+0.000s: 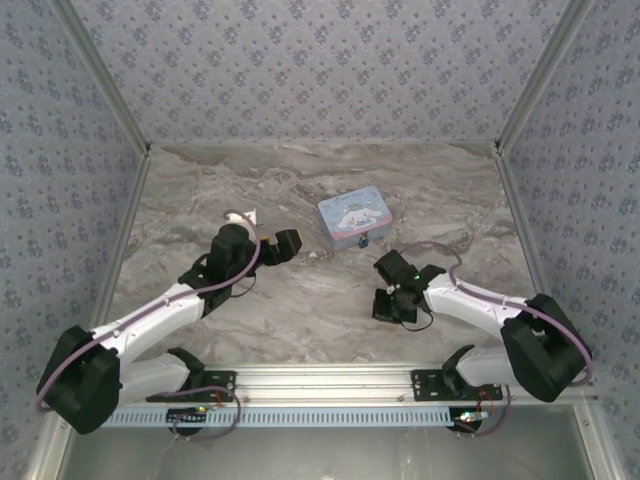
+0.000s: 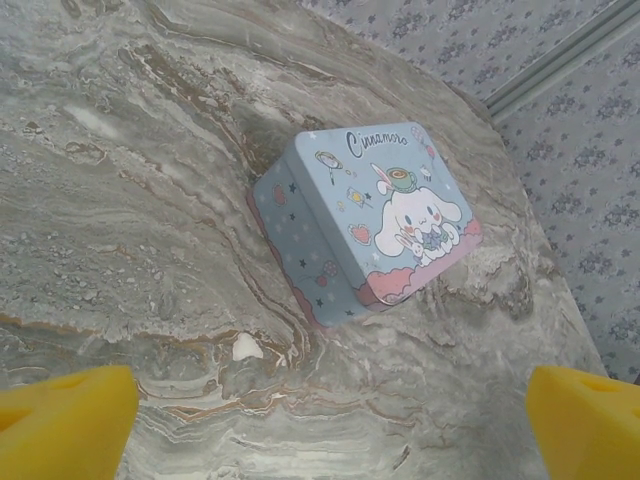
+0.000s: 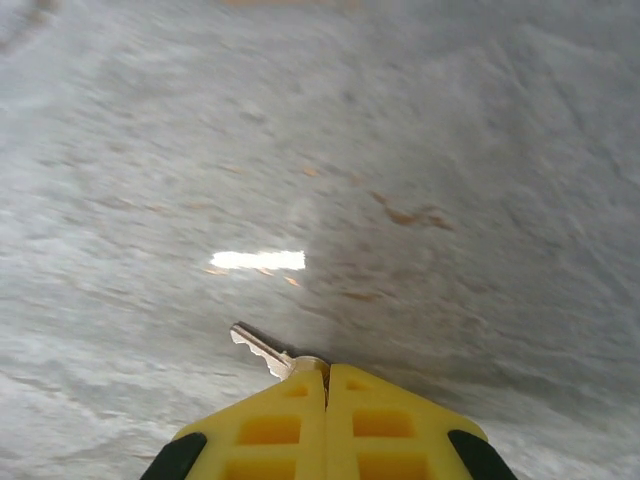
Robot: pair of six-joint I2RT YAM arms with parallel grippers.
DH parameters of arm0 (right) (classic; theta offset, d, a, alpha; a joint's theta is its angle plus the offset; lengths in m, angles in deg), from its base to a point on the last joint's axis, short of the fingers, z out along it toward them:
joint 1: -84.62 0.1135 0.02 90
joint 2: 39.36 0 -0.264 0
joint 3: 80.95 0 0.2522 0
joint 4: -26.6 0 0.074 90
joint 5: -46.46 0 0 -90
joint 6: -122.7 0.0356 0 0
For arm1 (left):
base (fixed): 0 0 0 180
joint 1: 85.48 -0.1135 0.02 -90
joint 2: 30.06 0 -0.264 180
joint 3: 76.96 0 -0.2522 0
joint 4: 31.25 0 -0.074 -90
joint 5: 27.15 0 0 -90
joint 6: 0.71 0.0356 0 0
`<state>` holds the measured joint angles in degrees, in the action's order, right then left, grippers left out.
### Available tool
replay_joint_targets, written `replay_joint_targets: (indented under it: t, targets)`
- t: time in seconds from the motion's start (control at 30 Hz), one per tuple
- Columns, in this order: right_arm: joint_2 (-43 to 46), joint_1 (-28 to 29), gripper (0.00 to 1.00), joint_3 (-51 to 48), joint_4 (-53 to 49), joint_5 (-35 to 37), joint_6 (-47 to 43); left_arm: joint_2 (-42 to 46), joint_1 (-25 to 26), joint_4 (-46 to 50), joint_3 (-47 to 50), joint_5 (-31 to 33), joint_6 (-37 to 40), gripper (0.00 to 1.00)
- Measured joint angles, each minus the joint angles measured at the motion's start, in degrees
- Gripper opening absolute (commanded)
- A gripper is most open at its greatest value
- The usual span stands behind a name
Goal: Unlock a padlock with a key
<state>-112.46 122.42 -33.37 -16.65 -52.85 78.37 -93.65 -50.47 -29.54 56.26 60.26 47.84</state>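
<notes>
Right gripper (image 3: 326,368): yellow moulded plastic fingers with square recesses, pressed fully together, pinching the head of the slim silvery metal key (image 3: 258,345). The key's toothed blade juts up-left from the fingertips; contact with the surface below cannot be told. Grey-brown veined marble-look table top (image 3: 450,150): glossy, with one bright glare patch.

Left gripper (image 2: 325,430): yellow tips spread wide, holding nothing. Beyond it lies a pale blue rounded-square tin box (image 2: 360,225) with a cartoon-printed lid and pink lower band.

Small blue-teal padlock (image 1: 365,241): at the tin's near side, detail too small.

Walls: blue-grey floral paper (image 1: 320,60).
</notes>
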Motion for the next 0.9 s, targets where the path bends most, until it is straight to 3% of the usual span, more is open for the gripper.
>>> replay_joint_targets:
  t: [0.33,0.7,0.9]
  targets:
    - [12.2,-0.3,0.0,-3.2,16.8,0.0,5.0,1.2,0.0,0.4,-1.2,-4.3,-0.9,0.89]
    - [13.4,-0.4,0.0,-4.2,39.3,4.2,9.4,-4.4,0.9,-4.0,-7.2,-15.3,-6.4,0.64]
    - [12.4,-0.2,0.0,-3.7,43.5,5.0,9.4,-8.7,3.7,-5.9,-10.6,-18.7,-7.3,0.58]
